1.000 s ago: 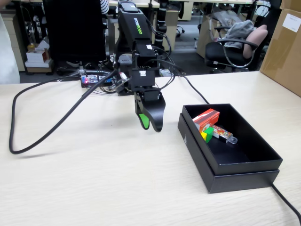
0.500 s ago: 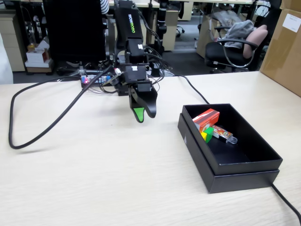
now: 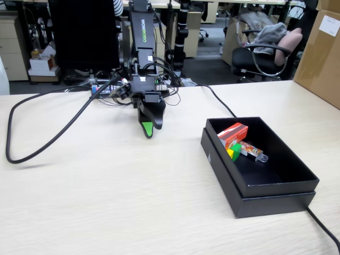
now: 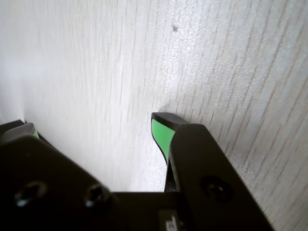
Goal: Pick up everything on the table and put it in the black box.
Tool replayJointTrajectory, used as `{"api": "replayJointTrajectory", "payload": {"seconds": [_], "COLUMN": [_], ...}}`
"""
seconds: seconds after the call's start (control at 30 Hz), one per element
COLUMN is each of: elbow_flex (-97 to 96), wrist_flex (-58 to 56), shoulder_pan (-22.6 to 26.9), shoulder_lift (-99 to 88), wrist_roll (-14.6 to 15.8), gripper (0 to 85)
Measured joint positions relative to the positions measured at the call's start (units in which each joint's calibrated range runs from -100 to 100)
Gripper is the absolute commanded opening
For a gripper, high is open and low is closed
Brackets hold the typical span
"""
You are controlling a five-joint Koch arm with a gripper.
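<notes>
Left of the black box (image 3: 276,183), your gripper (image 3: 148,129) is resting slightly open, empty; everything seems boxed, so just retreating remains.

Black arm (image 3: 142,48), green-padded pincer (image 3: 148,129)

The table (image 3: 106,202) is a wide, light beige wood-grain top, and in the wrist view (image 4: 96,72) its fine grain runs in thin lines with one small dark speck. A shallow black box (image 3: 241,188) sits on it toward the right of the fixed view — flat on the surface. A thick black cable (image 3: 42,146) loops across the left side. At the far edge a tangle of thin wires (image 3: 170,95) lies beside the arm's base (image 3: 141,87).
</notes>
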Motion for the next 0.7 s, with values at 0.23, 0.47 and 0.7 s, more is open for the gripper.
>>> {"api": "replayJointTrajectory", "payload": {"seconds": [0.23,0.47,0.7], "elbow_flex": [-3.29,-6.12,-7.21], "wrist_flex": [4.52,8.06,8.14], "shoulder_pan": [-0.34,-0.29,1.86], "shoulder_lift": [-0.63,-1.27,-2.28], "wrist_roll": [0.24,0.44,3.17], "gripper": [47.7,48.9,49.5]}}
